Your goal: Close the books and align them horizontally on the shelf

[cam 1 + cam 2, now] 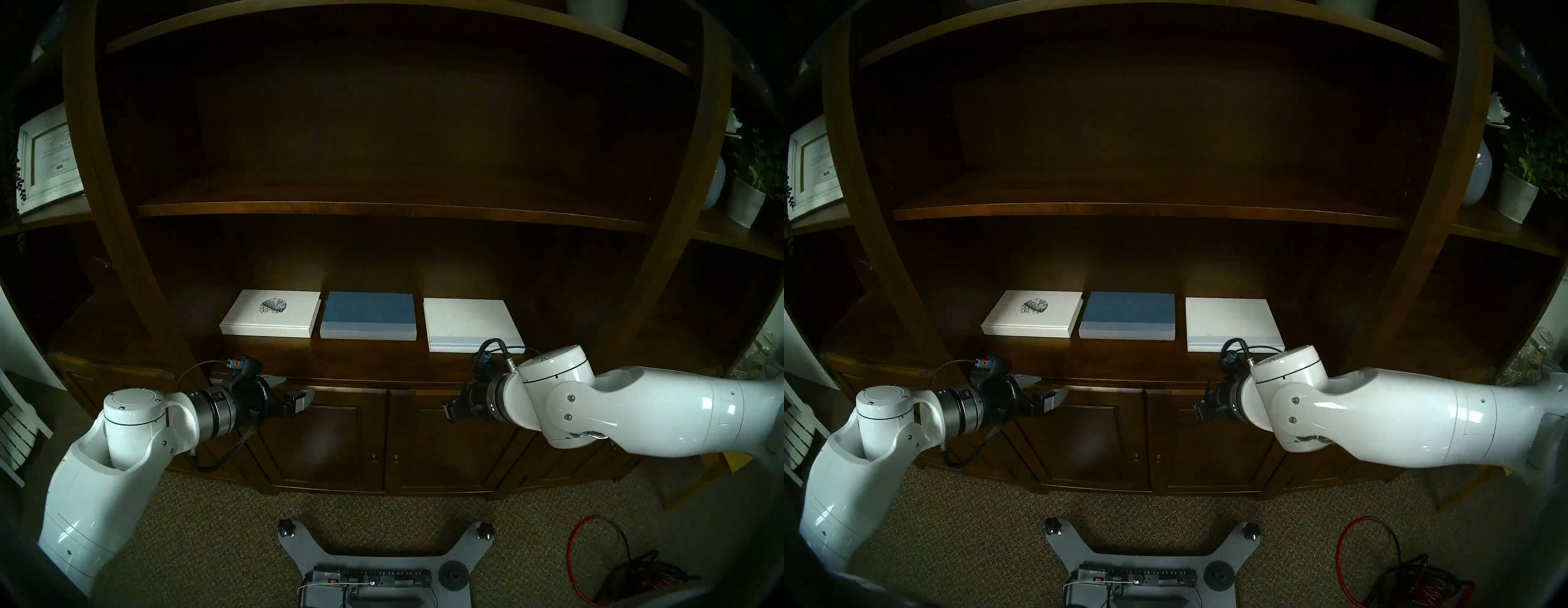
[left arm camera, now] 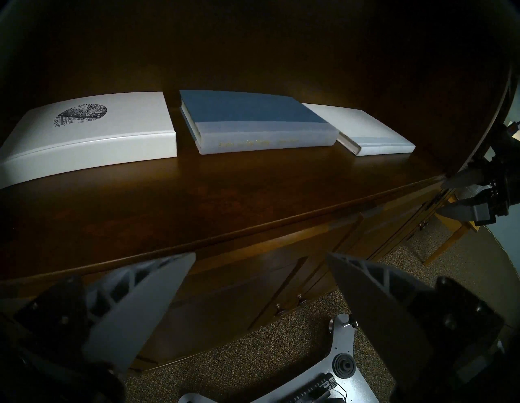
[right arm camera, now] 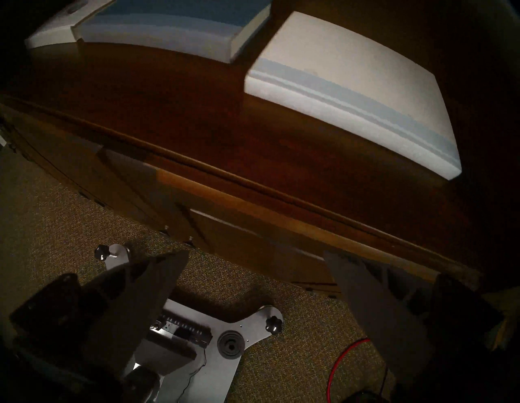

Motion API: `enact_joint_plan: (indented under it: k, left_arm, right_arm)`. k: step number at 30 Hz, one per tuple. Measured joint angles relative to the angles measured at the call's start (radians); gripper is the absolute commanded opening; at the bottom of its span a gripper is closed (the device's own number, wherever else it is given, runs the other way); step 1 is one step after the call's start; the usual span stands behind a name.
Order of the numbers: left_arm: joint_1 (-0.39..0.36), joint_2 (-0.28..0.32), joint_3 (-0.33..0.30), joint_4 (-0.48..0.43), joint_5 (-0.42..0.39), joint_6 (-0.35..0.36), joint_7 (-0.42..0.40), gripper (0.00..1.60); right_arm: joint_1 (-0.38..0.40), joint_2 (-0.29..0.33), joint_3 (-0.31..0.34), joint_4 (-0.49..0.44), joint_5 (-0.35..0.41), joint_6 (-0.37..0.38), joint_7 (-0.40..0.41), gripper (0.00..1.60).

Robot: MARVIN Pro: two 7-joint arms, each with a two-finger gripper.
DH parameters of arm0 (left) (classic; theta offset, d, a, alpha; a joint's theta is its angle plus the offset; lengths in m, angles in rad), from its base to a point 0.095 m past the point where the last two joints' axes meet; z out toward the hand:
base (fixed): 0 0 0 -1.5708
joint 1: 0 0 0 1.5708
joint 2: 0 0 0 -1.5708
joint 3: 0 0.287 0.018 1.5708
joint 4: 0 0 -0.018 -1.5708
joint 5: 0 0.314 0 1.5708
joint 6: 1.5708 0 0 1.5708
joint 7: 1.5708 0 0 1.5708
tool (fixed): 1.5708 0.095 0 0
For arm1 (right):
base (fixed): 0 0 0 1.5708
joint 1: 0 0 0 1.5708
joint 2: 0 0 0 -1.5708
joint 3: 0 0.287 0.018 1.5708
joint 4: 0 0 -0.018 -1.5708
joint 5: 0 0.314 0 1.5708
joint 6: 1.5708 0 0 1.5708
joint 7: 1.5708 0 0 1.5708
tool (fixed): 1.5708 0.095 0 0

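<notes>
Three closed books lie flat in a row on the dark-brown shelf (image 1: 365,363): a white one with a dark round emblem (image 1: 271,312) on the left, a blue one with a pale edge (image 1: 368,314) in the middle, and a plain white one (image 1: 471,322) on the right. A small gap separates the blue and plain white books. My left gripper (image 1: 297,388) hovers in front of the shelf edge, below the emblem book, open and empty (image 2: 260,256). Below the plain white book (image 3: 351,84), my right gripper (image 1: 447,414) is also open and empty (image 3: 256,253).
Panelled cabinet doors (image 1: 339,441) sit under the shelf. A thinner board (image 1: 382,210) runs above the books. My base plate (image 1: 373,564) and a red cable (image 1: 594,552) lie on the carpet. A white-framed picture (image 1: 46,157) stands far left, potted plants (image 1: 746,195) far right.
</notes>
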Motion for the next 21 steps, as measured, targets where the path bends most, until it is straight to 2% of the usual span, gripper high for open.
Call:
enact_joint_plan:
  k: [6, 8, 9, 13, 21]
  left_arm:
    - [0.000, 0.000, 0.000, 0.001, 0.000, 0.000, 0.000, 1.60]
    - [0.000, 0.000, 0.000, 0.001, 0.000, 0.000, 0.000, 1.60]
    - [0.000, 0.000, 0.000, 0.001, 0.000, 0.000, 0.000, 1.60]
    - [0.000, 0.000, 0.000, 0.001, 0.000, 0.000, 0.000, 1.60]
    - [0.000, 0.000, 0.000, 0.001, 0.000, 0.000, 0.000, 1.60]
  right_arm:
    - [0.014, 0.067, 0.031, 0.036, -0.023, -0.043, 0.042, 1.60]
    - [0.014, 0.067, 0.031, 0.036, -0.023, -0.043, 0.042, 1.60]
    - [0.027, 0.103, 0.053, 0.050, -0.037, -0.067, 0.071, 1.60]
    - [0.031, 0.115, 0.059, 0.054, -0.041, -0.076, 0.083, 1.60]
    - [0.036, 0.171, 0.078, 0.063, -0.062, -0.139, 0.192, 1.60]
